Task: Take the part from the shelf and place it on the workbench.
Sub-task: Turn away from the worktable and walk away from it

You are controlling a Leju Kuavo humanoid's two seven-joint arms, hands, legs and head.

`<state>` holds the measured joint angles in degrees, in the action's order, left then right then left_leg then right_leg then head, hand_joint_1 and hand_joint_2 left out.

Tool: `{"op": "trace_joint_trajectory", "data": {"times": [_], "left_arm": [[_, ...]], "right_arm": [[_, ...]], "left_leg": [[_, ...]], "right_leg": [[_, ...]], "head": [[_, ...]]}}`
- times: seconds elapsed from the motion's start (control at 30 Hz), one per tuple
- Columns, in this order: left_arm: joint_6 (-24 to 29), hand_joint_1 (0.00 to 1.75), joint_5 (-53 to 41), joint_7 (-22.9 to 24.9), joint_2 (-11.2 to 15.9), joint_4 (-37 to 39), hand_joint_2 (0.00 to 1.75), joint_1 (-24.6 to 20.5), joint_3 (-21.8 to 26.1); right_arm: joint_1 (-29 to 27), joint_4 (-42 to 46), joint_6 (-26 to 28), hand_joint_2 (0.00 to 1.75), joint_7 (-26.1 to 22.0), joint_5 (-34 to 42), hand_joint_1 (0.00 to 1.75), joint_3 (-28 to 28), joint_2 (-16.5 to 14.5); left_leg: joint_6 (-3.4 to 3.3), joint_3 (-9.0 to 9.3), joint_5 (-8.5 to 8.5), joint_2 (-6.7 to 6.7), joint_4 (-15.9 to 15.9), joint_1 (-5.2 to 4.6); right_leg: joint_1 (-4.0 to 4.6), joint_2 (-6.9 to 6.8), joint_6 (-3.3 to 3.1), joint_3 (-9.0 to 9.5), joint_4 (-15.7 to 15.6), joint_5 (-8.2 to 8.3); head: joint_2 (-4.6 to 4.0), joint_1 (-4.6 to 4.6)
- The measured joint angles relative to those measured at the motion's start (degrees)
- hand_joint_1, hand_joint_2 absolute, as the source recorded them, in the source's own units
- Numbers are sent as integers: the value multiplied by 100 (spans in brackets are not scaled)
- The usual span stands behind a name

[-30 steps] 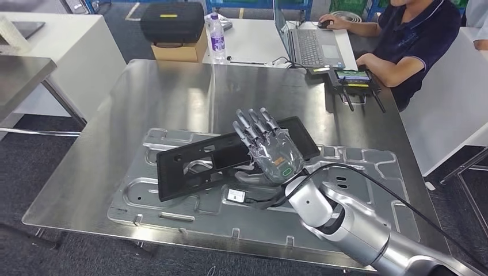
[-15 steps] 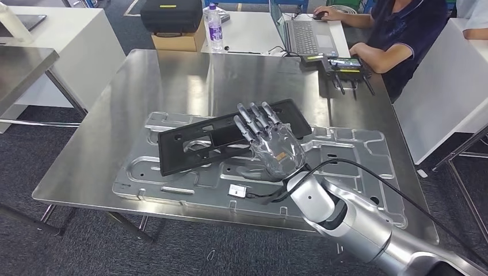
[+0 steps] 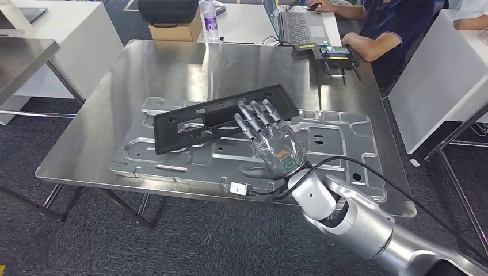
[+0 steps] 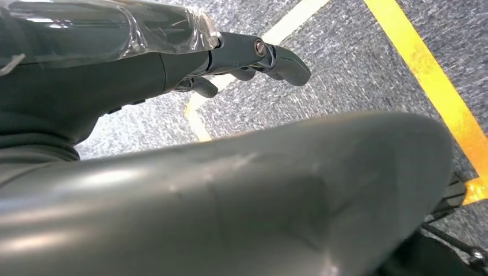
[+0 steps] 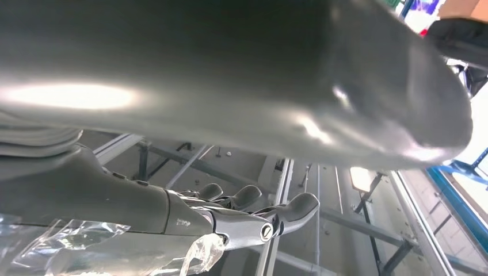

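Observation:
The black flat part (image 3: 218, 118), a long panel with cut-outs, lies slanted on a silver stamped plate (image 3: 336, 144) on the steel workbench (image 3: 172, 69). My right hand (image 3: 269, 141) hovers palm down at the part's near edge. Its fingers are spread straight over the panel and grip nothing. In the right wrist view the right hand (image 5: 190, 221) has its fingers extended, with nothing between them. My left hand (image 4: 144, 57) hangs above grey carpet with yellow floor lines and holds nothing; its thumb (image 4: 279, 57) sticks out.
A handheld controller (image 3: 336, 53) lies at the bench's far right corner. Behind it a person (image 3: 397, 29) sits at a laptop (image 3: 290, 23) on a white table with a bottle (image 3: 210, 20). White tables flank the bench. A cable with a white plug (image 3: 237, 188) hangs at the near edge.
The whole view has shifted, so the camera has moved and the bench looks farther off. My right hand has drawn back from over the part's middle to its near edge.

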<state>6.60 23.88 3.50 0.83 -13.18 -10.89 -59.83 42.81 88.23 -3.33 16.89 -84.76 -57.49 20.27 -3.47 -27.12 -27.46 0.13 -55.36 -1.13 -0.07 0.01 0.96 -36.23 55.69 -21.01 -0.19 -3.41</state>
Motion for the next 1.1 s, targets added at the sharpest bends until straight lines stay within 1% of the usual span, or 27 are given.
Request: {"op": "trace_joint_trajectory", "data": {"times": [0.03,0.1,0.13,0.17,0.2,0.27,0.3,0.33,0.37,0.43,0.5,0.53,0.6,0.63,0.67,0.7,0.77,0.8,0.83,0.87,0.9,0.93,0.97,1.0,1.03,1.07,1.1], "left_arm": [[1,0,2,-5,4,0,0,-1,1],[2,0,5,-12,-5,0,0,4,1],[4,0,8,-13,-8,0,0,5,1],[9,0,11,-14,-10,0,0,2,2],[15,0,14,-15,-13,0,0,0,3],[38,0,46,-21,-12,0,0,11,5],[52,0,74,-31,-13,0,0,24,8],[70,0,114,-45,-13,0,0,42,19],[92,0,157,-66,-13,0,0,62,37],[136,0,234,-109,-9,0,0,107,93],[181,0,297,-151,-3,0,0,150,135],[204,0,326,-170,-1,0,0,170,147],[245,0,379,-192,4,1,0,223,176],[264,0,402,-192,8,1,0,252,194],[279,0,419,-185,10,2,0,284,214],[292,0,427,-179,11,2,0,308,229],[319,0,445,-167,8,2,0,332,255],[334,0,459,-162,9,2,0,336,264],[350,0,472,-150,10,2,0,340,272],[361,0,481,-134,11,2,0,346,277],[366,0,484,-120,13,2,0,353,281],[367,0,485,-108,15,2,0,357,283],[366,0,484,-102,17,2,0,356,283],[361,0,481,-100,19,2,0,351,283],[354,0,475,-99,19,2,0,351,283],[343,0,468,-99,20,2,0,354,283],[329,0,456,-98,21,2,0,360,283]], "right_arm": [[4,1,6,0,2,23,0,-5,-15],[-3,2,15,0,9,68,0,-17,-45],[-7,3,17,0,17,93,0,-23,-57],[-14,3,18,0,27,115,0,-28,-63],[-31,4,17,0,47,156,0,-33,-67],[-122,5,13,0,129,320,0,-40,-81],[-216,15,10,0,191,456,0,-40,-92],[-341,35,8,0,262,633,0,-40,-107],[-493,64,3,0,331,843,0,-39,-121],[-852,133,-16,0,478,1353,0,-37,-162],[-1261,170,-2,0,644,1871,0,-33,-212],[-1475,171,30,0,718,2101,0,-30,-233],[-1888,87,94,0,824,2505,0,-26,-265],[-2079,-22,141,0,869,2732,0,-22,-286],[-2269,-201,229,0,903,2996,0,-15,-322],[-2453,-455,391,0,905,3288,0,-1,-371],[-2773,-1070,837,0,800,3845,0,38,-483],[-2895,-1451,1079,0,710,4109,0,57,-528],[-2996,-1837,1267,0,622,4359,0,78,-571],[-3085,-2258,1383,0,551,4628,0,114,-619],[-3175,-2754,1466,0,488,4984,0,165,-668],[-3270,-3183,1445,0,462,5345,0,239,-724],[-3368,-3605,1374,0,465,5720,0,337,-775],[-3462,-3969,1262,0,501,6061,0,445,-814],[-3545,-4301,1129,0,563,6338,0,560,-845],[-3608,-4606,974,0,664,6559,0,671,-868],[-3657,-4875,801,0,804,6745,0,777,-890]], "left_leg": [[-3,47,-15,1,126,-18],[-15,-6,95,6,178,-15],[-40,-47,168,14,202,-3],[-75,-100,252,22,230,16],[-98,-167,331,27,244,29],[-127,-332,469,26,241,33],[-122,-414,535,26,239,36],[-112,-496,597,26,234,41],[-95,-572,656,25,227,48],[-43,-704,750,20,194,59],[25,-793,825,12,143,53],[60,-821,864,8,126,50],[129,-856,950,0,132,72],[164,-895,909,-6,100,92],[203,-955,758,-11,-7,111],[240,-1040,502,-14,-226,128],[305,-1240,-140,-14,-964,149],[325,-1311,-350,-14,-1353,154],[337,-1318,-423,-14,-1627,158],[342,-1227,-355,-14,-1714,162],[343,-1026,-191,-14,-1583,167],[341,-716,-29,-17,-1242,173],[333,-341,32,-28,-761,174],[306,-10,6,-50,-279,162],[274,208,-59,-72,70,147],[236,308,-123,-91,263,126],[191,299,-120,-98,310,110]], "right_leg": [[-8,-1,25,-10,-12,51],[-28,4,88,-35,-29,109],[-25,10,118,-84,39,16],[-22,17,145,-159,213,-187],[-27,21,160,-261,510,-479],[-41,20,194,-458,1294,-1000],[-55,19,214,-486,1590,-1091],[-71,19,234,-426,1712,-1053],[-91,17,253,-260,1618,-920],[-134,13,281,329,911,-680],[-126,21,261,857,131,-705],[-110,25,234,977,-78,-753],[-79,16,134,947,-143,-711],[-78,1,83,898,-149,-659],[-83,-14,32,835,-157,-594],[-94,-31,-7,756,-164,-523],[-95,-59,-38,572,-161,-386],[-95,-76,-39,473,-157,-319],[-96,-90,-31,375,-154,-250],[-101,-100,-15,282,-151,-185],[-109,-108,8,198,-148,-122],[-117,-113,39,129,-146,-61],[-121,-118,75,73,-143,-6],[-124,-125,112,37,-140,47],[-124,-128,149,24,-151,105],[-125,-126,183,19,-166,164],[-129,-118,220,22,-186,224]], "head": [[1,-1],[0,-7],[0,-8],[-1,-6],[-1,-3],[-1,2],[-1,2],[-1,3],[0,3],[1,5],[0,-2],[1,-9],[1,-22],[1,-22],[1,-23],[0,-25],[-1,-30],[0,-31],[0,-31],[1,-30],[1,-30],[0,-30],[0,-30],[0,-27],[0,-21],[1,-15],[1,-6]]}}
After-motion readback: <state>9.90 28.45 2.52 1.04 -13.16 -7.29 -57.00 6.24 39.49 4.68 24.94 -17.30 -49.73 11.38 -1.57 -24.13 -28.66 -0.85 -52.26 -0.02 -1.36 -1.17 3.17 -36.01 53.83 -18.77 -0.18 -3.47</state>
